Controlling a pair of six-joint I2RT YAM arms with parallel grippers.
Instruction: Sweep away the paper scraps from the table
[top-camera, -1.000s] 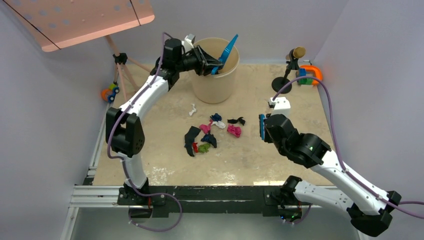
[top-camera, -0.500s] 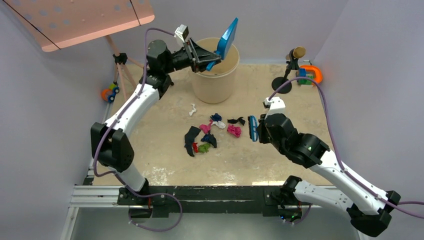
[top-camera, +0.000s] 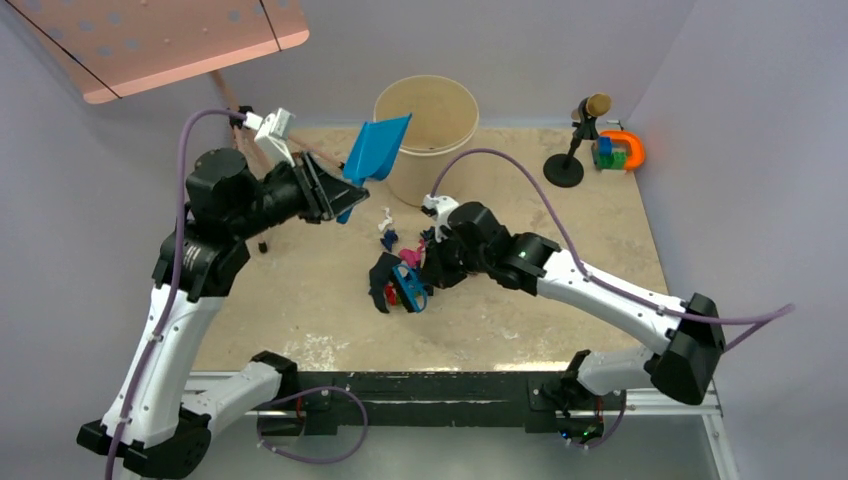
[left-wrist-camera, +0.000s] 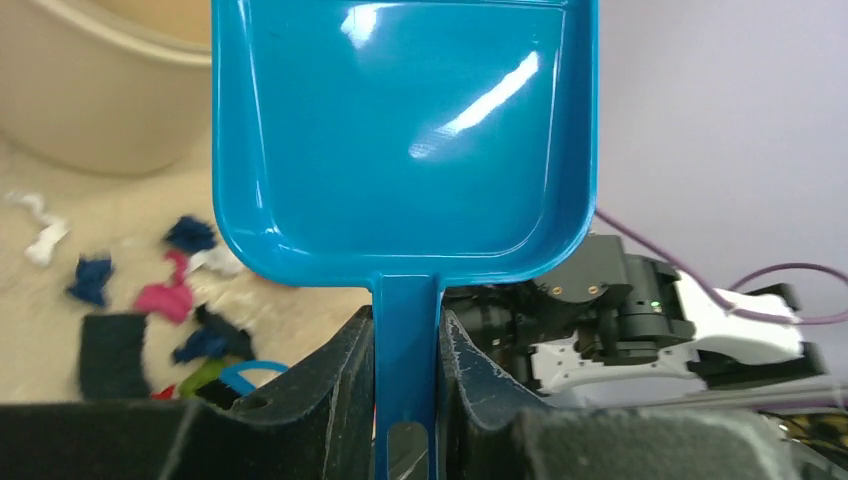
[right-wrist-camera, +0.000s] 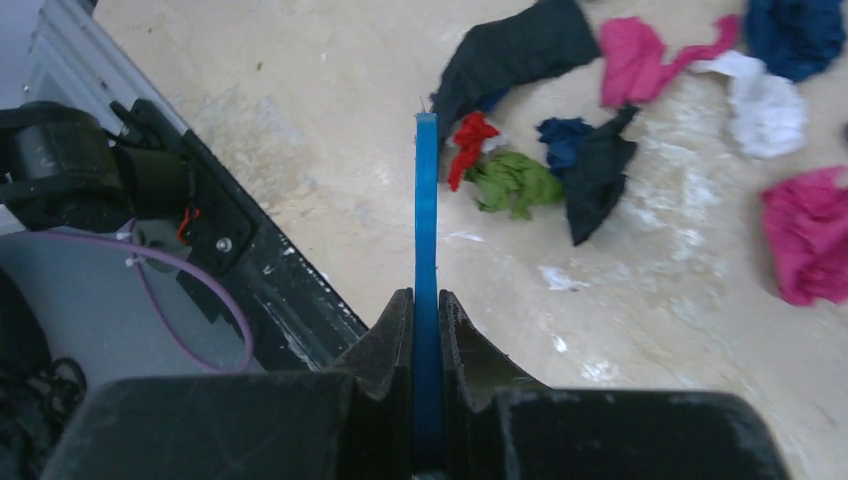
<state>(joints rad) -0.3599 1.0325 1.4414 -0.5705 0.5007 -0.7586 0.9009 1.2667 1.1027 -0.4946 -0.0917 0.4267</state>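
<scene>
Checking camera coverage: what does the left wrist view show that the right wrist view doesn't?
Only left wrist: the blue plastic dustpan in the left pincer, the beige round bucket. Only right wrist: the right pincer clamping the thin blue brush, the black metal rail. Both: coloured crumpled paper scraps on the beige marble table.

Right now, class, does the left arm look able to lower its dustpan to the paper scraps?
Probably yes: the dustpan hangs over bare table beside the paper scraps, with nothing between them.

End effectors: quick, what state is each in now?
Left end effector: closed on the blue dustpan, at its handle.
Right end effector: closed on the blue brush.
</scene>
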